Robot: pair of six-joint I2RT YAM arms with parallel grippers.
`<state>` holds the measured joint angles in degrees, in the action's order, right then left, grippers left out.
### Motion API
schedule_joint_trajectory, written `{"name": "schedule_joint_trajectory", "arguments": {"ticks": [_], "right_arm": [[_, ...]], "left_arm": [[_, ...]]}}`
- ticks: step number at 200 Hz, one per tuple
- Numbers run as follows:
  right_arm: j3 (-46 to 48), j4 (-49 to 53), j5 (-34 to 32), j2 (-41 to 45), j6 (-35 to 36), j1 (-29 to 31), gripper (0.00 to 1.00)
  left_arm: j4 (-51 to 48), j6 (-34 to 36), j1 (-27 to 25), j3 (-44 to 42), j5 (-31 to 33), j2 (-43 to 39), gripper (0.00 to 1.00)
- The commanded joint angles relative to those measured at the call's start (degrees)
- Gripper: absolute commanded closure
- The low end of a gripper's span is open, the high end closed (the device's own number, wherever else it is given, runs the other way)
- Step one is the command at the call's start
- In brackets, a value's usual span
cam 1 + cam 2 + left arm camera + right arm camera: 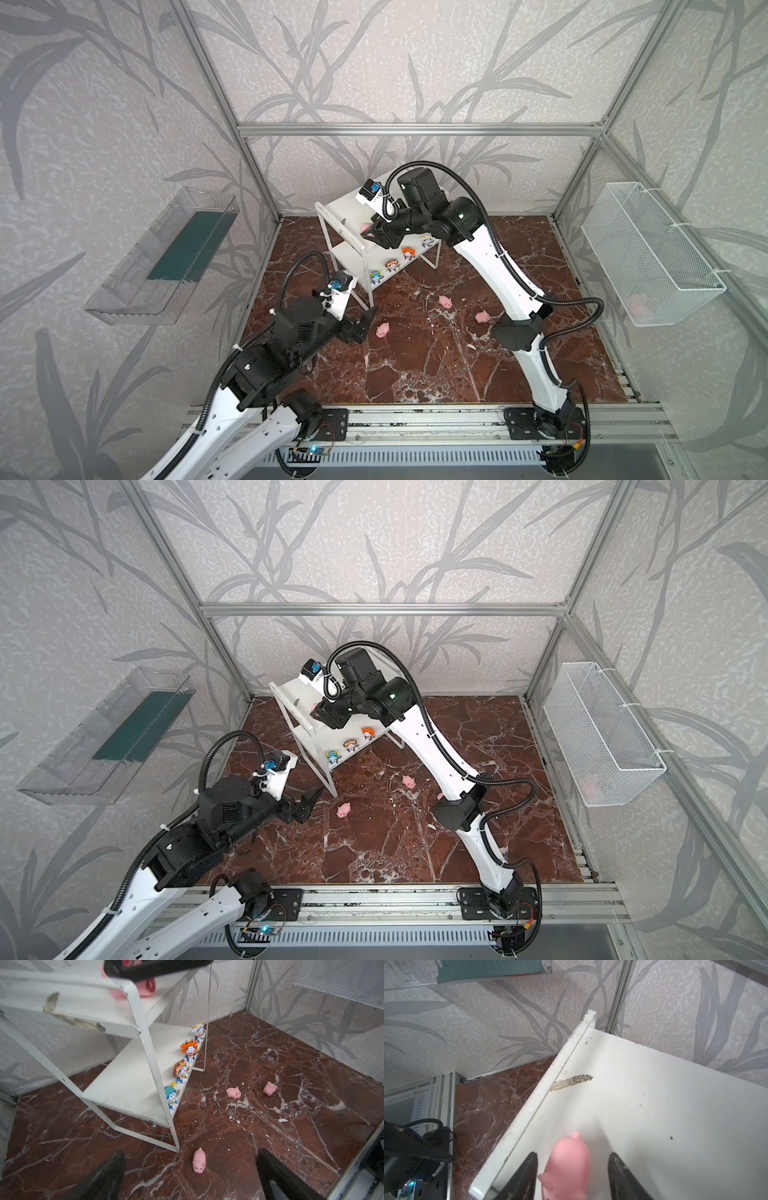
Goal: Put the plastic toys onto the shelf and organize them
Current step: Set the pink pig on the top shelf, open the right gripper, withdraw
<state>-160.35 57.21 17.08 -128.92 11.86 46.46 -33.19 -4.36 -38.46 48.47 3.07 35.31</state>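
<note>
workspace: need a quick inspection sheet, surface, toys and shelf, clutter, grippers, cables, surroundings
surface: red-brown marble floor, white flecks scattered.
job's things: shelf upright; four figurines lined along its lower tier's front edge; one pig on the top tier; three floor pigs loose on the marble.
clutter: nothing seen beyond the flecks.
grippers: left gripper open, empty, near a floor pig; right gripper open, jaws either side of the top-tier pig.
cables: black conduits along both arms, clear of the toys.
surroundings: clear wall bin; wire basket, faint pink shape inside, too blurred to name.
</note>
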Motion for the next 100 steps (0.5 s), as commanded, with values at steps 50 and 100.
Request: {"name": "schedule_joint_trajectory", "arguments": {"ticks": [50,100], "right_arm": [[0.85,-1.86,-4.32,9.30,1.58,-0.97,0.28],[25.90,-6.37,-10.17,26.83,2.60,-1.02,0.22]], "left_arm": [[12.98,-15.75,0.10,-11.79,-1.97,0.86,0.01],[18.77,-20.57,0.00,-20.22,-3.67,2.88,0.01]]}}
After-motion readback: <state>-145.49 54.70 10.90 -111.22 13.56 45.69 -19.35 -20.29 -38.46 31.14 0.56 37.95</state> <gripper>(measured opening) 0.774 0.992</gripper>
